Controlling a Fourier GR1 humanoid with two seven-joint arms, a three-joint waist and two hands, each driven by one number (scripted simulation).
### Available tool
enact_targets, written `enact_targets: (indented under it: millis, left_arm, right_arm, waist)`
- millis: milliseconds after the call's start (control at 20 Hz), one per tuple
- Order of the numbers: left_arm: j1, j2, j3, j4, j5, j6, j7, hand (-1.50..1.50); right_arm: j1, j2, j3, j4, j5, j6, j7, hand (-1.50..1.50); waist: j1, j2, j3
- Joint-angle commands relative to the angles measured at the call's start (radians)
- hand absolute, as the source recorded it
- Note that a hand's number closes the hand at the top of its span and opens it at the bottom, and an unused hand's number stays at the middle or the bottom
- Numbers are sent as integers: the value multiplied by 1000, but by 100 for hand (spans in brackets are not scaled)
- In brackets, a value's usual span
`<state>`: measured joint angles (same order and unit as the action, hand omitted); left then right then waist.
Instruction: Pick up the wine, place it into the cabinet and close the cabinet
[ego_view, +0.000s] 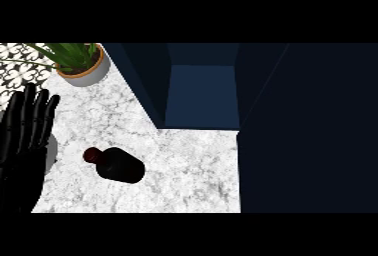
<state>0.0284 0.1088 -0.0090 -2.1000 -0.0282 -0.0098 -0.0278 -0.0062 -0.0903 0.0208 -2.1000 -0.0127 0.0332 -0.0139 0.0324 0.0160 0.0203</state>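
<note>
A dark wine bottle (116, 164) with a reddish neck stands on the white marble counter (177, 165), seen from above, toward the counter's left half. My left hand (26, 125) rests open at the left edge, fingers pointing up, apart from the bottle. The dark blue cabinet (201, 85) stands open at the back, its blue inside showing. Its open door (310, 130) fills the right side of the view. My right hand shows nowhere in the head view.
A potted green plant (81, 61) in a grey pot stands at the back left corner of the counter. Patterned tiles (18, 70) show beyond the counter's left edge.
</note>
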Motion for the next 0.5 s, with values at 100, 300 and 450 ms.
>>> enact_targets:
  millis: [100, 300, 450]
  left_arm:
    - [106, 20, -121, -92, 75, -148, -23, -150]
    - [178, -17, -286, -41, 286, -277, 41, -150]
    - [276, 5, -330, -134, 350, -304, 78, -150]
  right_arm:
    - [27, -3, -21, 8, -34, 19, -11, -150]
    - [117, -15, 99, -16, -105, 134, 45, -150]
    - [174, -49, 99, -119, -152, 162, 115, -150]
  waist:
    - [-28, -19, -20]
    - [-46, -14, -22]
    - [-36, -23, -21]
